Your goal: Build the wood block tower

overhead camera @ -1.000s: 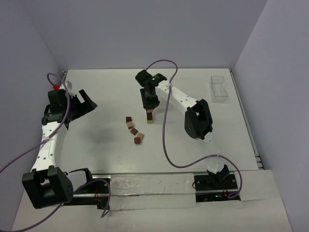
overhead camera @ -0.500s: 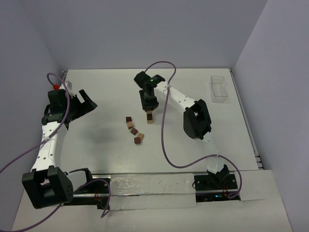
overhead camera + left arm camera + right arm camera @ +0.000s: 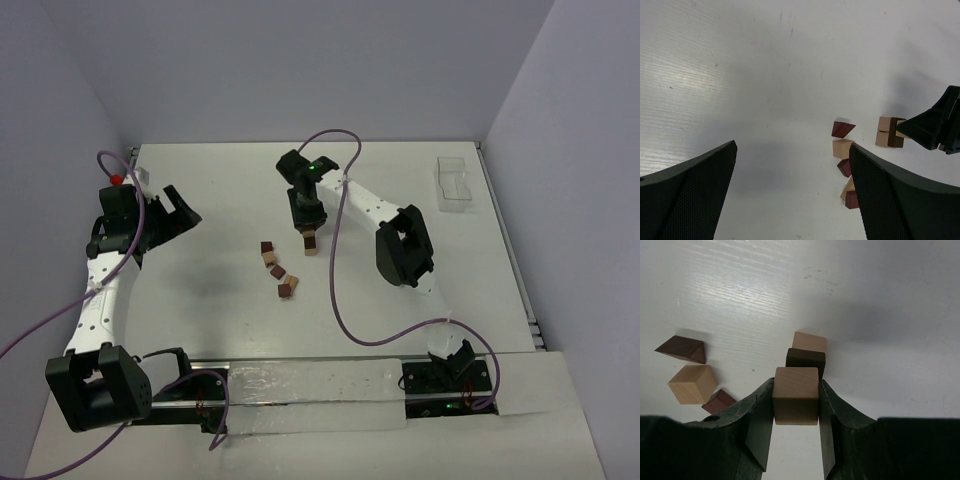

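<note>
Right wrist view: the right claw (image 3: pixel 796 396) grips a tan cube (image 3: pixel 796 405) directly over the tower (image 3: pixel 806 359).
The tower, a dark cube on a tan one, stands near the middle of the bench (image 3: pixel 220 180). Loose wood blocks (image 3: pixel 691 384) lie just beside it, toward the left edge. The left claw (image 3: pixel 792 147) hangs wide, holding nothing, near the bench's left edge.

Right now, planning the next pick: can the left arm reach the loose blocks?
Probably yes. The left gripper is open, bare table lies between it and the loose blocks, and the right gripper, shut on a tan cube, is at the tower.
</note>
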`<state>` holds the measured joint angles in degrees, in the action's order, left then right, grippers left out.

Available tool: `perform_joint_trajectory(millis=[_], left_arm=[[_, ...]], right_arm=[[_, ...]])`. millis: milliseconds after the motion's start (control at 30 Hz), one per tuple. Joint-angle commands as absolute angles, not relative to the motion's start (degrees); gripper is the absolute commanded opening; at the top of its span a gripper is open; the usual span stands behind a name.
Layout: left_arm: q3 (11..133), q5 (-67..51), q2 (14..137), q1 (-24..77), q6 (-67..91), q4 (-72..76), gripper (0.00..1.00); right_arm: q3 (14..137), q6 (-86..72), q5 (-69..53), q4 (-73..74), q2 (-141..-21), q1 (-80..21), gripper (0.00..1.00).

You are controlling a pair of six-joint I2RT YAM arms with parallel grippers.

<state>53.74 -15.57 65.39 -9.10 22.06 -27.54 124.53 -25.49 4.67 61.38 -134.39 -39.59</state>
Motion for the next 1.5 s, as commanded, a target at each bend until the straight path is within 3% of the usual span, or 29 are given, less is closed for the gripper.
perform_joint_trajectory(millis=[0,1100,1467], left_arm=[[54.83,-16.20,65.13,-9.42,22.59,-25.31,0.99],[54.23,-16.58,64.86,-9.40,22.76,-24.87,0.99],[54.14,-16.70,64.86,-9.49,22.76,-24.79,0.99]], right_arm=[[126.92,-25.47,4.73,61.63,-134.90,-39.17,0.08],[126.74,-25.05,4.78,61.61,-132.71,-38.32,0.11],[126.74,-25.05,4.22,61.61,-133.06,-37.79,0.18]])
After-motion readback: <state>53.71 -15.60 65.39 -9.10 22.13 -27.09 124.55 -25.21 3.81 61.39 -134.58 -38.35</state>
